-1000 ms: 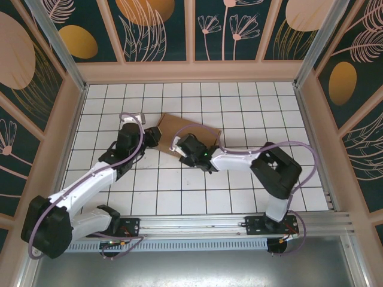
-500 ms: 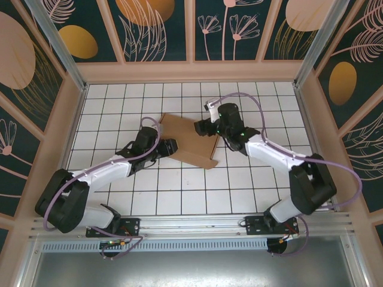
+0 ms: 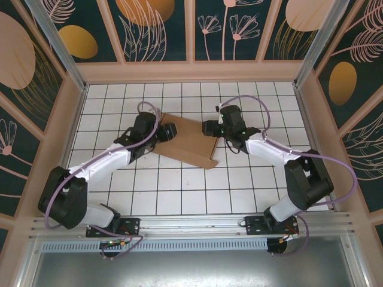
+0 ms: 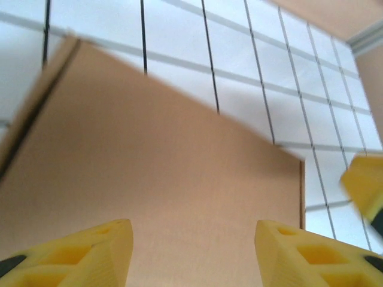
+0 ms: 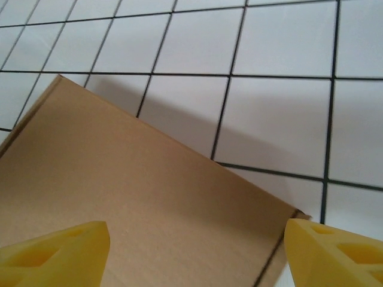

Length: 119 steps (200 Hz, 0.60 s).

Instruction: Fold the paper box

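Note:
The paper box (image 3: 190,143) is a flat brown cardboard rectangle lying closed on the white tiled floor, turned at an angle. My left gripper (image 3: 169,131) is over the box's left end, open. In the left wrist view the box (image 4: 161,167) spreads out beyond the two yellow fingertips of the left gripper (image 4: 191,254), with nothing held between them. My right gripper (image 3: 207,127) is at the box's far right corner, also open. The right wrist view has the box's (image 5: 137,197) corner between the wide-spread tips of the right gripper (image 5: 194,257).
White tiles with black grout (image 3: 179,191) surround the box. Wooden walls (image 3: 191,70) enclose the floor at the back and both sides. A yellow fingertip of the other arm (image 4: 365,185) shows at the right edge of the left wrist view.
The right arm swung from the box's near edge round to its far right corner. The left gripper moved slightly to the right. The box stayed in place.

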Each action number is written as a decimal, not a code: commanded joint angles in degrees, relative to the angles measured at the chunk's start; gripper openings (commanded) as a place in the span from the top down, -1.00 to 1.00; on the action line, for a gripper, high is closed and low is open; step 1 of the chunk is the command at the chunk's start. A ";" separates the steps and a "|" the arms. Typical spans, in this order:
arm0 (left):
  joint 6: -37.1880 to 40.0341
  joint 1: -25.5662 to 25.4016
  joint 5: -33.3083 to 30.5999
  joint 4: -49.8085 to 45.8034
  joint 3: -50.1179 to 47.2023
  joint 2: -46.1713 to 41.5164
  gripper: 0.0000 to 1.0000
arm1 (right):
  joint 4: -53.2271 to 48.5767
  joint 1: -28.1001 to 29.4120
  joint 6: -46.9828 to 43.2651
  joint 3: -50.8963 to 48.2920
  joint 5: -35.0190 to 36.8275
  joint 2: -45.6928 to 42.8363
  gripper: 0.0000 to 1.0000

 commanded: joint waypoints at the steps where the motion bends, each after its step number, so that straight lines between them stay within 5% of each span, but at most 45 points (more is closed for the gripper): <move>1: 0.37 3.94 1.30 -2.96 4.32 3.78 -0.10 | -1.36 -0.99 -0.38 -1.19 1.82 -1.77 -0.57; 47: -9.05 4.15 11.23 -0.06 3.06 5.87 0.00 | -0.36 -1.69 -11.60 9.54 -5.41 10.12 -0.59; 119: -18.29 4.15 8.16 2.58 -13.51 -5.52 -0.39 | -3.37 -1.87 -17.17 18.69 -6.27 21.21 -0.59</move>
